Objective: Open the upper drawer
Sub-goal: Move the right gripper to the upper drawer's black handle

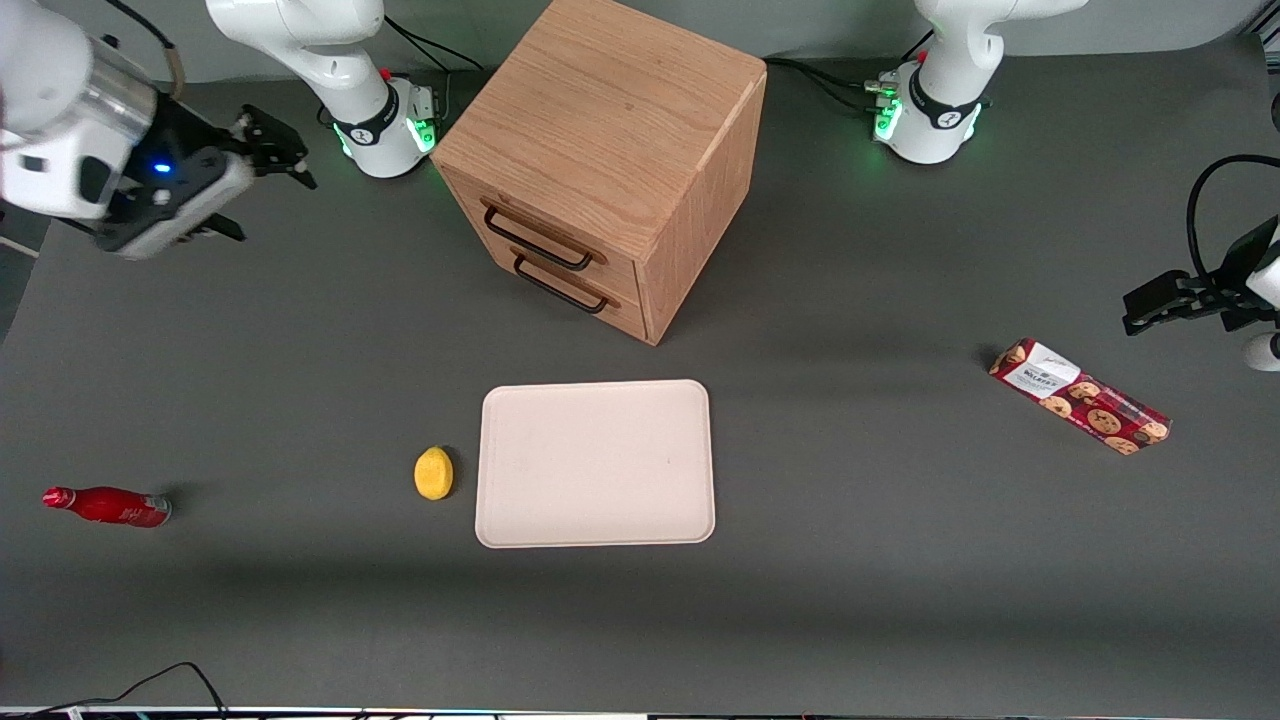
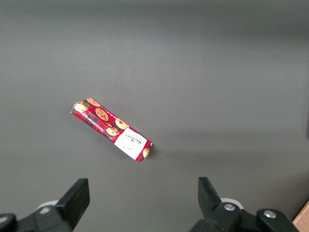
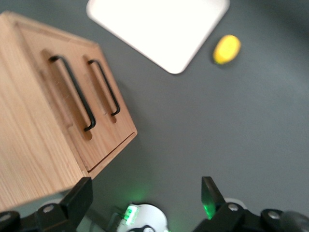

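The wooden cabinet [image 1: 600, 130] stands at the back middle of the table. Its upper drawer [image 1: 560, 222] is closed, with a thin black bar handle [image 1: 540, 236]; the lower drawer [image 1: 585, 292] under it is closed too. My right gripper [image 1: 270, 200] hovers above the table toward the working arm's end, well apart from the cabinet, open and empty. In the right wrist view the gripper [image 3: 144, 193] is open over the arm's base, and the upper drawer's handle [image 3: 72, 92] shows beside the lower one [image 3: 104, 87].
A cream tray [image 1: 595, 463] lies nearer the front camera than the cabinet, with a yellow lemon [image 1: 433, 472] beside it. A red bottle [image 1: 108, 506] lies toward the working arm's end. A cookie box [image 1: 1080, 396] lies toward the parked arm's end.
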You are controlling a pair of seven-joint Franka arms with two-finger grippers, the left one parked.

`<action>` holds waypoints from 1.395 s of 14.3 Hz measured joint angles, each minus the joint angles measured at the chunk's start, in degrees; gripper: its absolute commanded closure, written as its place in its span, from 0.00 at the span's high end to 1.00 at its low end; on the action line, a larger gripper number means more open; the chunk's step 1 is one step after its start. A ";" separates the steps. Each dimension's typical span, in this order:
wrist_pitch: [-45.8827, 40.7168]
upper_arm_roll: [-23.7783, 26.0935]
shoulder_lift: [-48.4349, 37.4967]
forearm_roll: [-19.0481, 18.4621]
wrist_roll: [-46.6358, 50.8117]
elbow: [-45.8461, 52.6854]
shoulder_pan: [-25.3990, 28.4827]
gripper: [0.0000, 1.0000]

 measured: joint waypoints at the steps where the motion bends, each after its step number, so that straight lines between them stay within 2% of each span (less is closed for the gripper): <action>1: 0.06 1.86 1.59 0.05 -2.78 0.41 0.01 1.00; 3: 0.40 5.43 5.18 0.21 -4.98 1.28 0.09 1.00; 5: 1.06 7.49 8.63 2.50 -5.60 2.16 0.15 1.00; 7: 2.37 8.63 11.56 4.09 -5.98 2.54 0.25 1.00; 12: 5.68 10.60 18.56 4.45 -6.00 1.86 0.34 1.00; 20: 12.49 13.13 19.73 4.81 3.23 -6.98 0.45 1.00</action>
